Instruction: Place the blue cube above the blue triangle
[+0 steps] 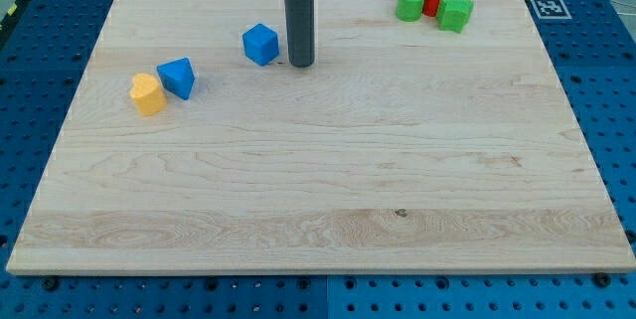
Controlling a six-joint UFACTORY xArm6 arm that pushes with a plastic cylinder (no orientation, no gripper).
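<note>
Pale wood worktop (328, 190), smooth, matt, grain running left to right. On that worktop, blue cube (260, 44) of matt plastic look; rod dark, faintly glossy.

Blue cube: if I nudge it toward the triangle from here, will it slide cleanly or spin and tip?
The blue cube sits flat on the smooth wooden board, so it will probably slide rather than tip. My tip stands just to its right in the view, slightly lower than its middle, so an off-centre push may spin it. It looks small and rigid, likely light.
</note>
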